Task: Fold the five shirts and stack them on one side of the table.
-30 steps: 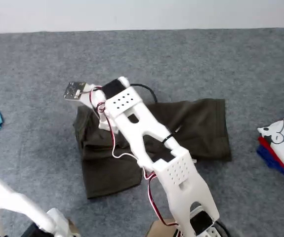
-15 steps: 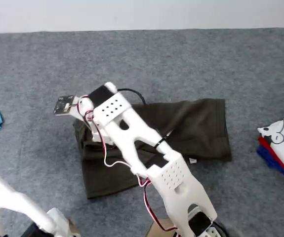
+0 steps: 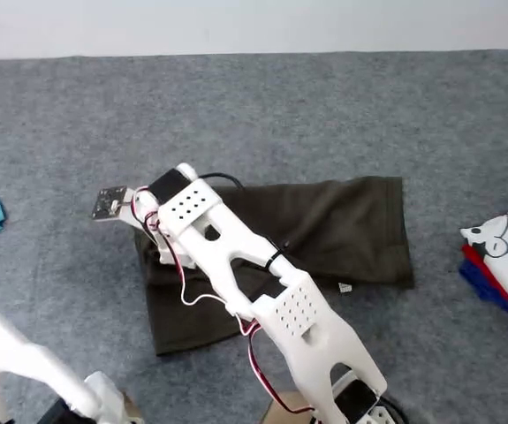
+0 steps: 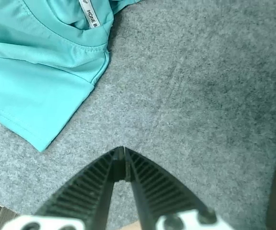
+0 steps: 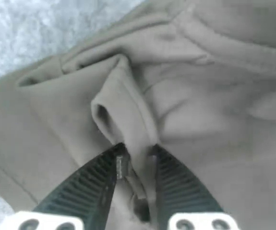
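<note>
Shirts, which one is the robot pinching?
The dark olive shirt in the middle of the table: the right gripper pinches a fold of it. The teal shirt and the folded stack lie apart, untouched.

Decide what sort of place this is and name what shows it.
Probably a robotics test bench for laundry folding: a grey felt-covered table, a white plastic robot arm over a creased olive-green shirt, and a stack of folded shirts at one edge.
</note>
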Motion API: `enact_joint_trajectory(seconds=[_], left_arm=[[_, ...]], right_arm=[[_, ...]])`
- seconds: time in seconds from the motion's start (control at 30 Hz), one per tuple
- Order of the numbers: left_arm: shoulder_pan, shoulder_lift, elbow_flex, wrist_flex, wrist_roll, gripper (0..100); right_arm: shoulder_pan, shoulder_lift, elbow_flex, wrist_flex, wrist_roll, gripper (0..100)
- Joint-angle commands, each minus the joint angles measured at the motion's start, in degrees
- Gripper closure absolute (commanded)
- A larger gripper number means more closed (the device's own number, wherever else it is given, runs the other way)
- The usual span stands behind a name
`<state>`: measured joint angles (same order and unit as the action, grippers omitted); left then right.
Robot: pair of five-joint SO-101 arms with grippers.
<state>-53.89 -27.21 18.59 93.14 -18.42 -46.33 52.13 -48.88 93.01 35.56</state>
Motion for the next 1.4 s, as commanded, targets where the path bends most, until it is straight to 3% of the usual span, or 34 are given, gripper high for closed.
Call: enact_joint_trajectory(seconds=[0.0,0.53,0.7,0.87,1.2,1.37], left_arm=[[0.4,-1.3,-0.2,-0.9,-0.6,99],[0.4,-1.2,-0.2,-1.0,-0.6,99],[0.4,-1.2,-0.2,-1.0,-0.6,99],[0.4,-1.2,-0.2,-1.0,-0.6,99],[0.4,-1.2,-0.2,-0.6,-0.6,99],[0.4,-1.2,-0.2,-0.6,-0.6,99]], right_arm=[[2.5,-1.3,-2.7,-2.1,0.4,97.9],[8.7,-0.8,-4.4,-5.8,3.0,97.7],[10.4,-0.7,-6.1,-7.4,2.8,89.9],[13.8,-0.7,-6.2,-9.7,2.8,89.7],[14.7,-3.9,-13.9,10.1,2.6,93.9],[20.9,-11.3,-6.2,10.2,-1.6,96.5]])
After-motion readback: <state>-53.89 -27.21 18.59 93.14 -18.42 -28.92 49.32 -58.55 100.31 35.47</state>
